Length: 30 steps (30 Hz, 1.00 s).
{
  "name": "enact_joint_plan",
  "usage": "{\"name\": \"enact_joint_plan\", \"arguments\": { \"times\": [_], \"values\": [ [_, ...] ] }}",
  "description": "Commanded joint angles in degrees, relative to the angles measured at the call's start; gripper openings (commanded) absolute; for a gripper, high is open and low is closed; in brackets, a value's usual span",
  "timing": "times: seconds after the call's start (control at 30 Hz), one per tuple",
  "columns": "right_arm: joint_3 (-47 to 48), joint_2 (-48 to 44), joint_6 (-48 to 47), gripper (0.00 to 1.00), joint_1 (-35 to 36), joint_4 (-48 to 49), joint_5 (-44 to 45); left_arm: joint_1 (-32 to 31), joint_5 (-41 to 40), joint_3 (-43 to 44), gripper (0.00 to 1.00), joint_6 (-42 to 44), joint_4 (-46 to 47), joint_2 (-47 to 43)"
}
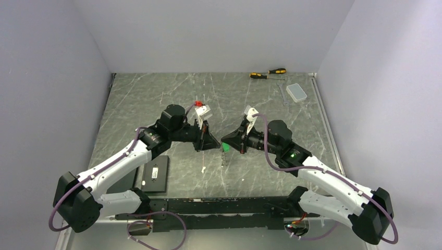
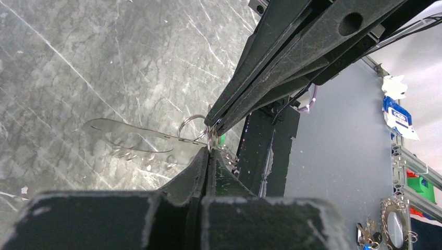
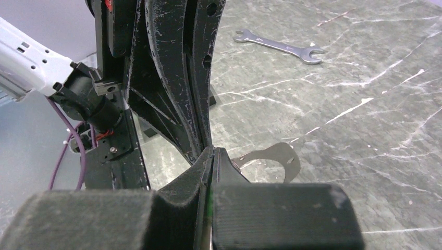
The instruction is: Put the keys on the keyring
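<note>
The left gripper (image 2: pixel 208 152) rises from the bottom edge with its two fingers pressed together, pinching the near end of the keyring (image 2: pixel 130 136). The keyring is a thin grey loop reaching leftward over the marbled bench (image 2: pixel 78 62); whether it touches the bench cannot be told. A small silver wire ring (image 2: pixel 188 128) sits at the pinched end. The right gripper (image 2: pixel 215 124) comes in from the upper right, fingers likewise pressed together, its tips almost meeting the left gripper's. Just right of the tips shows a sliver of green, the head of the key (image 2: pixel 221 139).
</note>
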Motion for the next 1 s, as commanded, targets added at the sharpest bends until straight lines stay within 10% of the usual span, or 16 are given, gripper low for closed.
{"name": "enact_joint_plan", "arguments": {
  "times": [0.0, 0.97],
  "values": [
    [2.0, -1.2, 0.3, 0.0, -0.5, 2.2, 1.7, -0.1, 2.6, 0.2, 0.0, -0.6, 3.6, -1.7],
    [0.0, -1.7, 3.4, 0.0, -2.1, 3.1, 1.0, -0.2, 2.1, -0.4, 0.0, -0.3, 4.3, -3.3]
  ]
}}
